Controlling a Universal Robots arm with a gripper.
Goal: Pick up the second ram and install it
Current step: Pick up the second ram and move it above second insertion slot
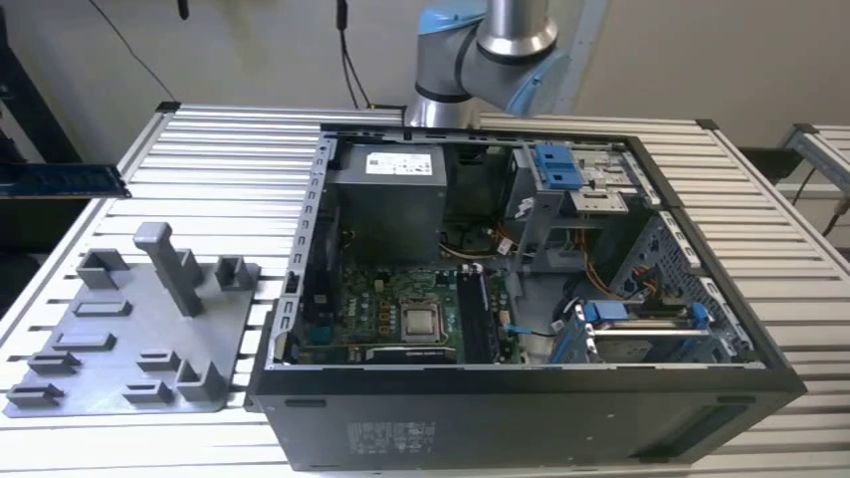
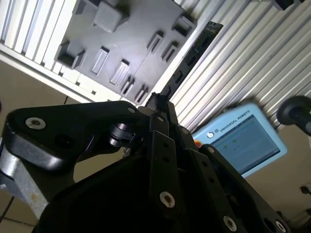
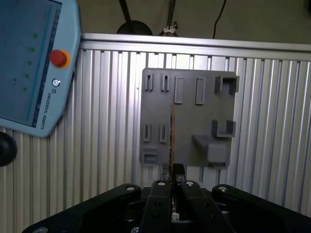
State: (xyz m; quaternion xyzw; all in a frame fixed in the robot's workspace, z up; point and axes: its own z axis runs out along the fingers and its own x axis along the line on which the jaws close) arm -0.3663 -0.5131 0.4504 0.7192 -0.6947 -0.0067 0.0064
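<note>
Observe that the gripper [image 3: 173, 171] is closed on the second ram [image 3: 171, 131], with the fingertips clamped on one end of the stick. In the first wrist view you see the board edge-on, a thin line running out from the fingertips over the grey fixture plate [image 3: 194, 97]. In the second wrist view its dark face and black chips are visible, extending away from the gripper across the slatted tabletop [image 2: 252, 63].

In the exterior view, locate the stick at the exterior view's left edge, held roughly level in the air. It is well apart from the open computer case [image 1: 531, 418]. The robot arm [image 1: 485, 45] rises behind the case. A teach pendant [image 3: 29, 63] shows near the tabletop's edge.
</note>
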